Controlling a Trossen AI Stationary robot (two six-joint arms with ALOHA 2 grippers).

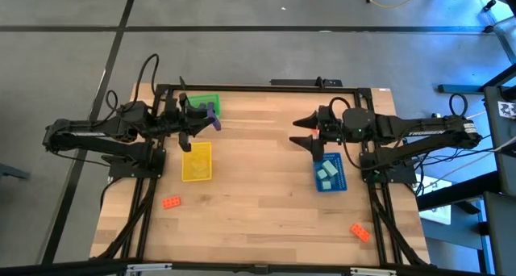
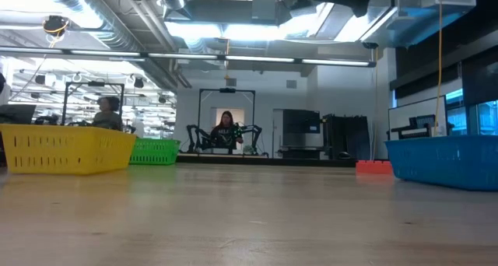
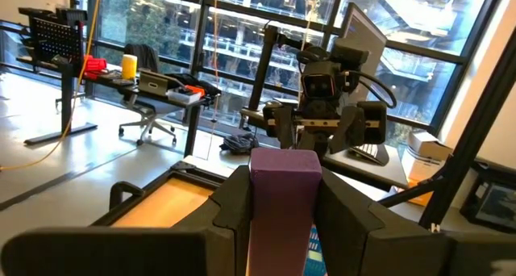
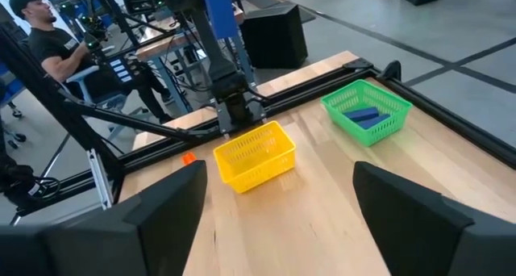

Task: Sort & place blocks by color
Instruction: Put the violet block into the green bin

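Overhead, left gripper (image 1: 211, 117) raised at the upper left of the frame, beside the right edge of the green mesh plastic tray (image 1: 203, 99), fingers clamped on a purple studded toy block (image 1: 213, 115). In the left wrist view, same purple block (image 3: 282, 203) pinched upright between the two dark fingers (image 3: 230, 207). Just below in the high view, yellow mesh plastic tray (image 1: 197, 161) on the pale wooden table (image 1: 258, 195); no contents discernible in it. Right gripper (image 1: 302, 131) at centre right of the frame, above the blue mesh plastic tray (image 1: 329, 173), fingers spread wide and holding nothing. Inside that blue tray, several light teal blocks (image 1: 327, 171). Loose on the table: one orange-red block (image 1: 171, 202) at lower left, below the yellow tray, and another orange-red block (image 1: 359, 232) at lower right. From the right wrist view, dark blue-purple blocks (image 4: 363, 116) lying in the green tray.
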